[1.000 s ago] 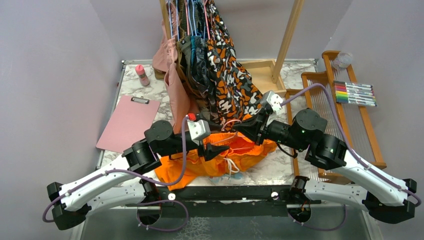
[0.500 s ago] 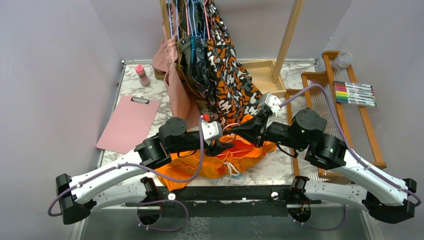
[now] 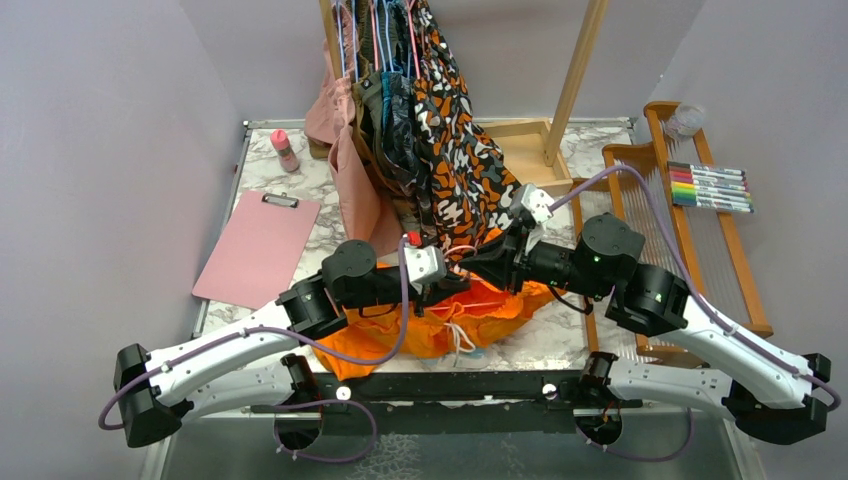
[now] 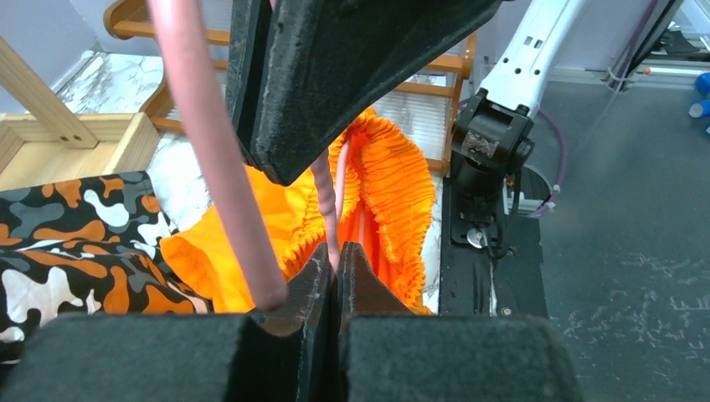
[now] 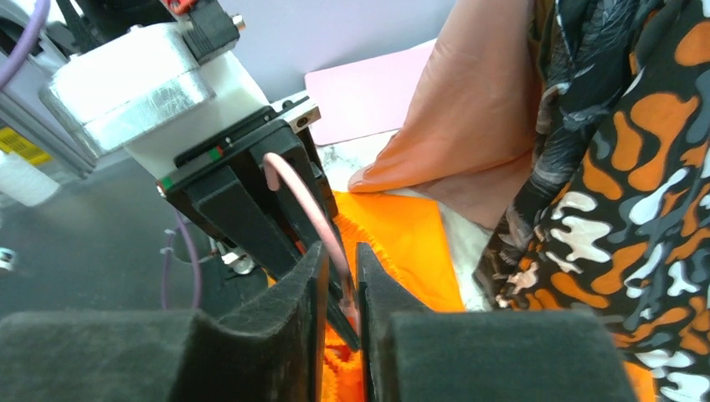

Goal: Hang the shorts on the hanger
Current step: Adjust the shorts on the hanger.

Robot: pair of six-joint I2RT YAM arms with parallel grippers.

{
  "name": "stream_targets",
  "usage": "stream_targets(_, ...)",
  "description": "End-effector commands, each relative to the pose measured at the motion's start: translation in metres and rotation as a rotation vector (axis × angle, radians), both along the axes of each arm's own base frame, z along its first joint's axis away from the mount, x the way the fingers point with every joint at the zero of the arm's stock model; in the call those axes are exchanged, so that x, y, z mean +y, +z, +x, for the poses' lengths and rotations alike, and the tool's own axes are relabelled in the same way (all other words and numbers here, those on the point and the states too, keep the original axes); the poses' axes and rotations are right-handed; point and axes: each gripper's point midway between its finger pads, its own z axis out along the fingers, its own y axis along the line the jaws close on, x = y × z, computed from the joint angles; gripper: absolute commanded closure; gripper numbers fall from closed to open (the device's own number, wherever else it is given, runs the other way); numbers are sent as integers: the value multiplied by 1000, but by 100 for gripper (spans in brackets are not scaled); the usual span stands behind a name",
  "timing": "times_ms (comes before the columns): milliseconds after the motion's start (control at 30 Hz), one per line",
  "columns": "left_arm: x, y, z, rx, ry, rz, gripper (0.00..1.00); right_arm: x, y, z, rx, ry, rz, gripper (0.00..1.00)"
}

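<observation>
The bright orange shorts [image 3: 450,325] lie bunched on the marble table under both grippers, and their gathered waistband [image 4: 393,184] shows in the left wrist view. My left gripper [image 3: 455,282] is shut on the thin pink wire of the hanger [image 4: 325,201], pinched between its fingertips [image 4: 336,255]. My right gripper [image 3: 470,262] faces it tip to tip, just above the shorts [image 5: 402,226]. Its jaws [image 5: 341,255] stand a narrow gap apart. The hanger [image 5: 306,197] wire runs through that gap, against one finger. Most of the hanger is hidden by the grippers.
A wooden rack at the back holds hung clothes, among them an orange-black-white patterned garment [image 3: 455,150] and a dusty pink one [image 3: 350,190], close behind the grippers. A pink clipboard [image 3: 255,245] and a small bottle [image 3: 285,150] lie left. A wooden frame with markers [image 3: 710,185] stands right.
My left arm has reached right towards the right gripper and its jaws have closed on the hanger wire. The right gripper's jaws have eased slightly apart.
</observation>
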Motion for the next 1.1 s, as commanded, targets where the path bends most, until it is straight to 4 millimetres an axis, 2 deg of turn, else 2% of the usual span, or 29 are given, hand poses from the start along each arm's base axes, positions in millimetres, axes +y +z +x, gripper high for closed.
stream_targets(0,9,16,15,-18,105,-86,100,-3,10,3,18,-37,-11,65)
stream_targets(33,13,17,18,-21,133,-93,100,-7,9,7,22,-63,-23,56)
stream_targets(100,23,19,25,-24,195,-107,100,-16,10,14,24,-123,-38,45)
stream_targets(200,39,24,31,-25,273,-127,100,-33,10,22,24,-214,-52,41)
stream_targets(333,59,31,38,-19,371,-139,100,-55,-10,38,49,-361,-129,41)
stream_targets(433,67,35,39,-14,398,-150,100,-68,-35,52,91,-484,-206,44)
stream_targets(500,69,37,37,-14,394,-158,100,-71,-40,58,109,-537,-206,46)
stream_targets(667,70,36,35,-13,387,-156,100,-64,-30,68,110,-579,-125,54)
stream_targets(833,70,39,34,-14,384,-163,100,-56,-41,73,137,-596,-170,58)
stream_targets(1000,70,39,34,-15,383,-164,100,-50,-44,69,141,-553,-168,58)
stream_targets(1067,70,39,34,-17,380,-166,100,-48,-45,68,141,-537,-175,62)
